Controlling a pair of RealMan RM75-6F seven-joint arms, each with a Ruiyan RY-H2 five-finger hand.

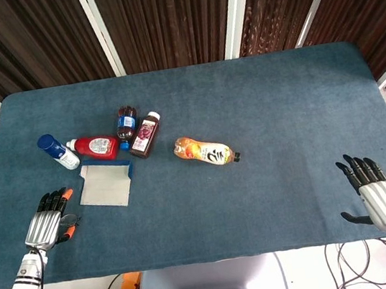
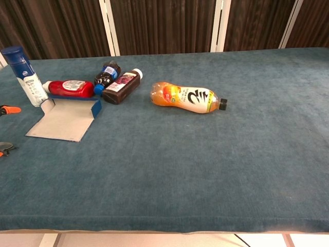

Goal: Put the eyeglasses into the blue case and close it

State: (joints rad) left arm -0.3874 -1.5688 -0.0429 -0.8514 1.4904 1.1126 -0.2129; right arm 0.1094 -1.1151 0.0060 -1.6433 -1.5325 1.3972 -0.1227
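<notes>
- Left hand [image 1: 47, 222], lower left of head view: metallic palm, dark fingers with orange tips, spread over the glasses [image 1: 70, 222]; grip on them can't be told.
- Glasses: thin wire frame, mostly hidden under that hand, on the desk [image 1: 262, 119] just below-left of the case [image 1: 106, 183].
- Case: open, flat grey lining, blue rim, left of centre.
- Right hand [image 1: 376, 192], lower right: fingers apart, empty.
- Desk: blue felt-like cloth.
- Orange bottle [image 1: 206, 151]: plastic, on its side, mid-frame.
</notes>
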